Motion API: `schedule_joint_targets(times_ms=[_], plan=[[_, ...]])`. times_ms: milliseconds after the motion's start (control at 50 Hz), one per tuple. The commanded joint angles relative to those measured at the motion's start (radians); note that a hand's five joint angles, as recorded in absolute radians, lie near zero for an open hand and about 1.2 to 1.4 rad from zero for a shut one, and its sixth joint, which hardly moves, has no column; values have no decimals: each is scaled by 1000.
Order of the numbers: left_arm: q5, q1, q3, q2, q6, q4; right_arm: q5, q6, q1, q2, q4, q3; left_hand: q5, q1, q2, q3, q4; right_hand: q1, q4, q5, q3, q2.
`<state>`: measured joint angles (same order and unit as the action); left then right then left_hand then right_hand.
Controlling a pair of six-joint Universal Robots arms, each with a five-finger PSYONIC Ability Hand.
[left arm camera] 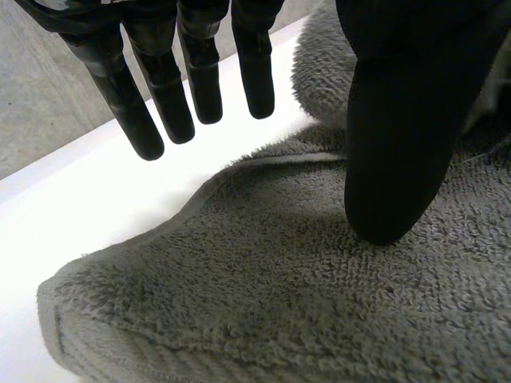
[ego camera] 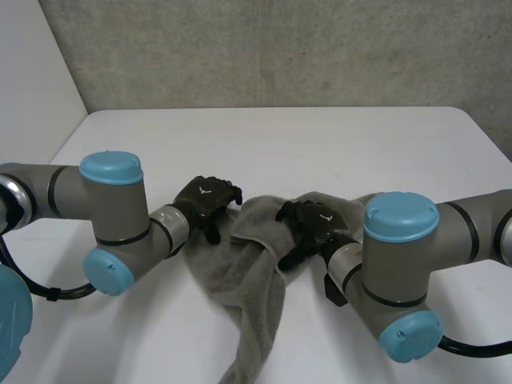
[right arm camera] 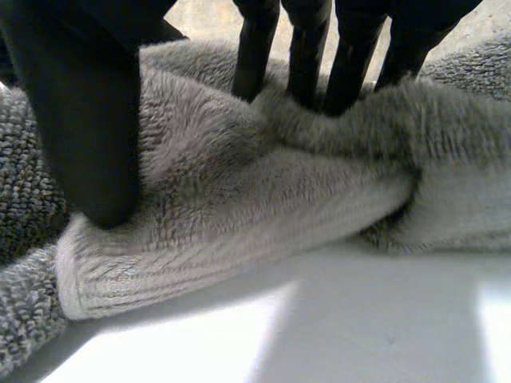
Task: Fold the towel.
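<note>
Bunched grey towel on the white desk, close to the robot, between the two hands. Long tail trailing toward the robot and cut off at the head view's edge. Corners and hems hard to make out in the heap. Right end of the cloth hidden behind the right arm.

Right hand clamped on a raised fold at the towel's right side: fingers dug in behind the ridge, thumb pressed on the near face, tips sunk in the pile.

Left hand at the towel's left edge, slack: fingers straight, hanging over bare desk just past the hem, holding nothing. Thumb low over the terry, contact impossible to judge.

Desk plain and matte. Behind it, a rough grey concrete wall. At the left, a smooth white panel.
</note>
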<state>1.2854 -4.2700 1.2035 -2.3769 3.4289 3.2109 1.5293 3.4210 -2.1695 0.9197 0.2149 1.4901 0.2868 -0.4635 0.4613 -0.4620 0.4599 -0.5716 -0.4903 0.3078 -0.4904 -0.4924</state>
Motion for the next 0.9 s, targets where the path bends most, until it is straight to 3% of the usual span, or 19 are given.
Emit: schedule_joint_targets(times_ms=[20,80,160,240,360,460,680,800,840,880,900], plan=[[2,1,2,5,-2,0,58,-3,11,24,21,22,55,-52,55,-54,56,-823,-905,913,-905,-903],[2,1,7,10,-2,0,92,-22,14,88,35,41,55,-52,55,-54,56,-825,-906,914,-906,-904],[3,9,13,21,-7,0,77,-100,71,143,32,72,52,-49,52,-51,53,-825,-906,914,-906,-904],[3,16,13,25,-33,0,-9,-288,178,229,28,128,52,-49,52,-51,53,-825,-906,914,-906,-904],[3,24,10,28,-73,1,-93,-463,221,286,-32,160,52,-49,52,-51,53,-825,-906,914,-906,-904],[3,48,4,28,-103,1,-146,-626,267,307,-241,164,49,-47,49,-48,50,-825,-906,914,-906,-904],[5,104,-12,-7,-100,38,-242,-664,319,407,-304,194,40,-38,40,-39,41,-825,-906,914,-906,-904],[15,108,-62,-68,-97,46,-255,-669,355,446,-301,188,87,-85,87,-86,88,-825,-906,914,-906,-904],[17,108,-78,-77,-97,40,-255,-677,385,459,-296,176,157,-155,157,-157,159,-825,-906,914,-906,-904],[34,108,-91,-76,-99,43,-255,-690,396,464,-296,168,438,-435,438,-437,439,-825,-906,914,-906,-904],[34,108,-91,-76,-99,43,-255,-690,396,464,-296,168,439,-437,439,-439,441,-825,-906,914,-906,-904]])
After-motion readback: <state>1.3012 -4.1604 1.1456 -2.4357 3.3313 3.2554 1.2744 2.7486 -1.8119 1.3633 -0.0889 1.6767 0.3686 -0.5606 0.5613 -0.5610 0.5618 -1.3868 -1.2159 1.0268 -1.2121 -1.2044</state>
